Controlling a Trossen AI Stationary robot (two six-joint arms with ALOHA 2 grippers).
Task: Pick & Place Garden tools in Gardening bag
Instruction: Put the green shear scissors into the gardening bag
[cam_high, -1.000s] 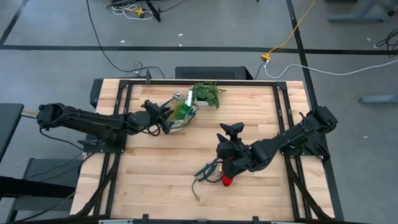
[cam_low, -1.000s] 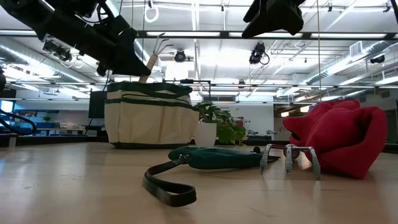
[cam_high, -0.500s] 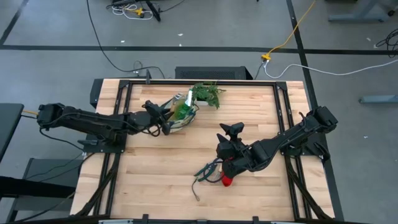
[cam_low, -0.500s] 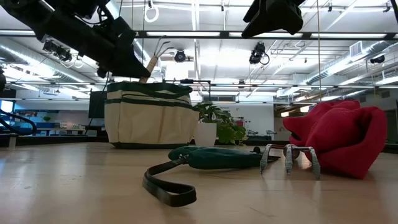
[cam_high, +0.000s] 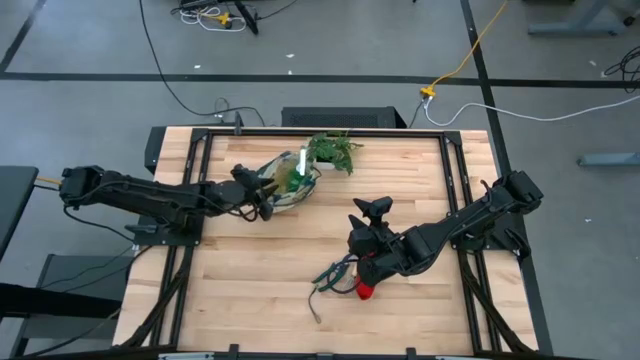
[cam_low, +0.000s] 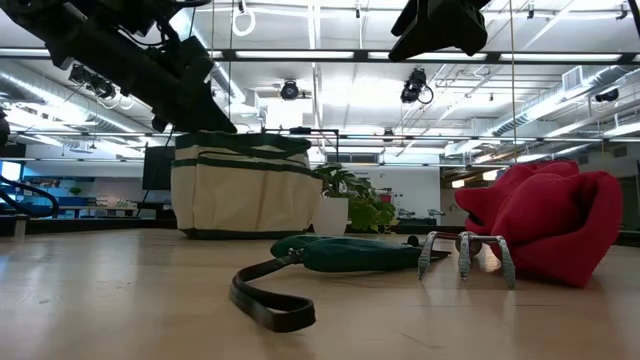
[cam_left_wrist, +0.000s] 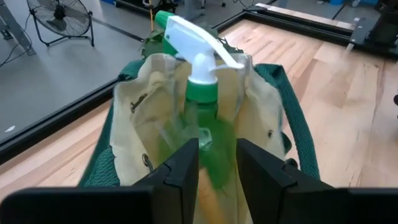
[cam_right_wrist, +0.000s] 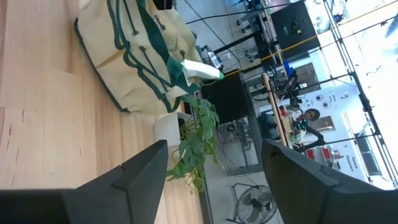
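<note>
Compared with a second ago, the left gripper (cam_high: 262, 193) is sitting slightly closer to the gardening bag (cam_high: 290, 184), and in the low view the wooden handle that was poking up above the bag's rim by the left arm is no longer showing. The gardening bag (cam_left_wrist: 261, 118) is standing near the table's (cam_high: 250, 290) far edge, just beside the potted plant (cam_high: 333, 152), and is holding the green spray bottle (cam_left_wrist: 198, 93) upright, its white nozzle rising above the opening. The left gripper's fingers (cam_left_wrist: 180, 171) are standing a narrow gap apart, holding nothing, with the bottle just beyond them inside the bag. The right gripper (cam_high: 372, 212) is hovering over mid-table with its fingers (cam_right_wrist: 140, 165) partly open and empty. The red gloves (cam_low: 545, 225) and the metal hand rake (cam_low: 465, 250), with a green strap (cam_low: 320, 262), are lying on the table just under the right arm.
</note>
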